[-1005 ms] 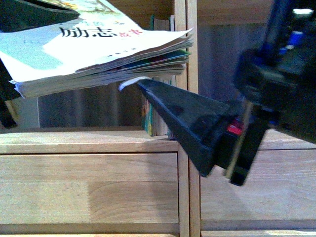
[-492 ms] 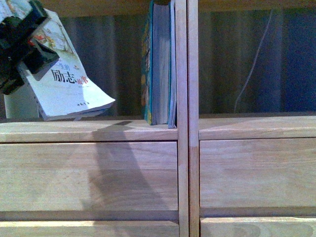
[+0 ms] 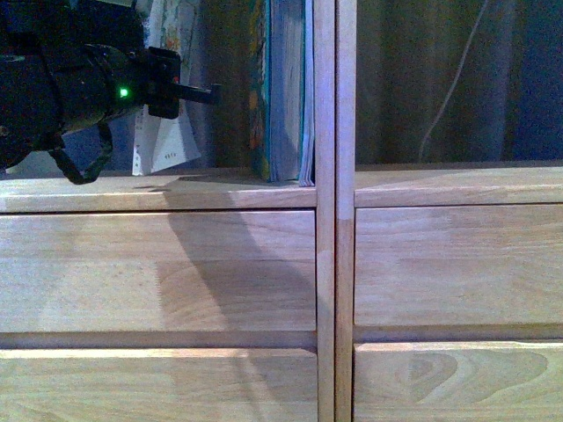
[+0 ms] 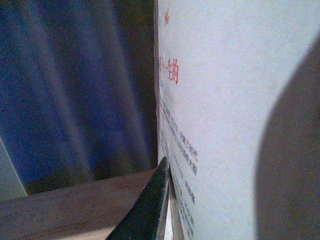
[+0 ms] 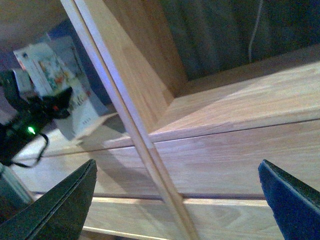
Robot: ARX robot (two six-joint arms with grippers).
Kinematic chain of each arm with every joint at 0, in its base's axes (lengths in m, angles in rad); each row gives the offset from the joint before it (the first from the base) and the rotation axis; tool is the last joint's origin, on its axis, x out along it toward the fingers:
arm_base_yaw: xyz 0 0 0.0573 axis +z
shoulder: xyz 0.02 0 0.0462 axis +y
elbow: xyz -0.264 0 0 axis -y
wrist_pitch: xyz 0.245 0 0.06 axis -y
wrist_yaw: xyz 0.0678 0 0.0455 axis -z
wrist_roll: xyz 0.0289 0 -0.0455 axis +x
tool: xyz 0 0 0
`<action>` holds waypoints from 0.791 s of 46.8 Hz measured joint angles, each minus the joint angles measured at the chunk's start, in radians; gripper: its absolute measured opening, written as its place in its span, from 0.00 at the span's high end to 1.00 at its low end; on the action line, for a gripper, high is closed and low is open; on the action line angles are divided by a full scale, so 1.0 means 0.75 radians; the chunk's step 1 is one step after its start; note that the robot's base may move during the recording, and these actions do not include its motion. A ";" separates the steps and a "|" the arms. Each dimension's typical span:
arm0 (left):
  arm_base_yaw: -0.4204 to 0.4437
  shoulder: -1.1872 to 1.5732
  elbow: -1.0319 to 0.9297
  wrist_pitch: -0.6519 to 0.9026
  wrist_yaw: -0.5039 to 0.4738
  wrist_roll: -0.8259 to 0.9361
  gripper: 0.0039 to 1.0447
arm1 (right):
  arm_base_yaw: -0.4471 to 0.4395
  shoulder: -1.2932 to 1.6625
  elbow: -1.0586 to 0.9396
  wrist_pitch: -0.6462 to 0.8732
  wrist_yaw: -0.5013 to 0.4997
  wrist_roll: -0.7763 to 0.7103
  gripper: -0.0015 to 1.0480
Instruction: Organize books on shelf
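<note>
A light-wood shelf (image 3: 176, 264) fills the front view, split by its central upright (image 3: 335, 220). Left of the upright, in the open compartment above the drawer fronts (image 3: 158, 272), a row of standing books (image 3: 283, 88) presses against the upright. Farther left in that compartment is a white-covered book (image 3: 167, 136) with red and black lettering, upright but slightly tilted, its lower edge at the compartment's board. The black left arm (image 3: 62, 88) shows a green light, and the left end effector (image 5: 52, 102) is clamped on this book. Right of the upright, a thin white cable (image 3: 449, 97) hangs in the other compartment. The right end effector (image 5: 176, 164) is spread wide, holding nothing, and faces the drawer fronts.
</note>
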 joint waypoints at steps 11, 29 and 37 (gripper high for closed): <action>0.008 0.148 0.275 -0.102 -0.023 0.043 0.84 | 0.002 0.002 0.000 -0.003 0.006 -0.209 0.07; -0.061 0.455 0.710 -0.338 -0.038 0.167 0.84 | 0.002 0.001 0.000 -0.003 0.006 -0.233 0.07; -0.083 0.517 0.806 -0.384 -0.050 0.193 0.84 | 0.002 0.001 0.000 -0.003 0.006 -0.233 0.07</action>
